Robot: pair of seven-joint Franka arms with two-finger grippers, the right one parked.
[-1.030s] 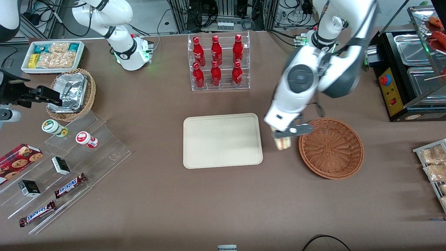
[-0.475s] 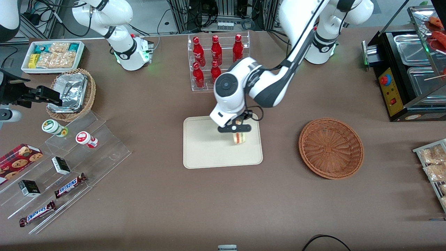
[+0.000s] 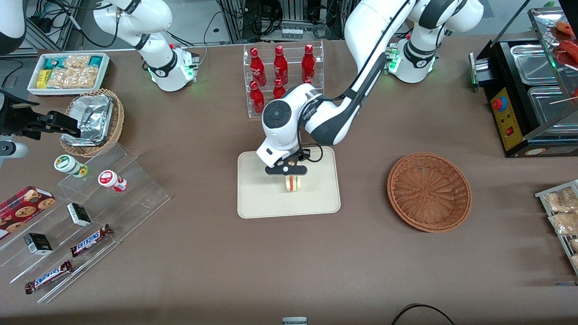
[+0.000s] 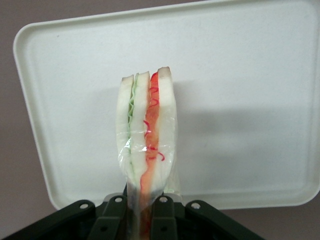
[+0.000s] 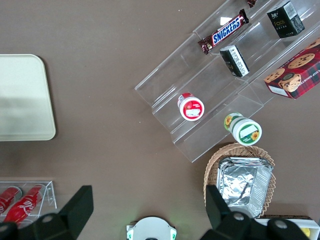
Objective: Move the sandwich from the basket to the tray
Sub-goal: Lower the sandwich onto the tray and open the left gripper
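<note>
My left gripper (image 3: 291, 174) is shut on the sandwich (image 3: 293, 183), a wrapped wedge of white bread with red and green filling, and holds it just above the middle of the cream tray (image 3: 257, 198). In the left wrist view the sandwich (image 4: 147, 130) stands on edge between the black fingers (image 4: 112, 220), with the tray (image 4: 250, 75) under it. The reddish-brown wicker basket (image 3: 429, 192) stands empty on the table toward the working arm's end, well apart from the tray.
A clear rack of red bottles (image 3: 282, 81) stands farther from the front camera than the tray. A tan basket with foil trays (image 3: 92, 119), a white snack tub (image 3: 67, 72) and an acrylic step stand with snacks (image 3: 86, 212) lie toward the parked arm's end. A black appliance (image 3: 528, 95) stands by the basket.
My left gripper has carried the sandwich from beside the basket's rim sideways over the tray, toward the parked arm's end, and now holds it over the tray's middle.
</note>
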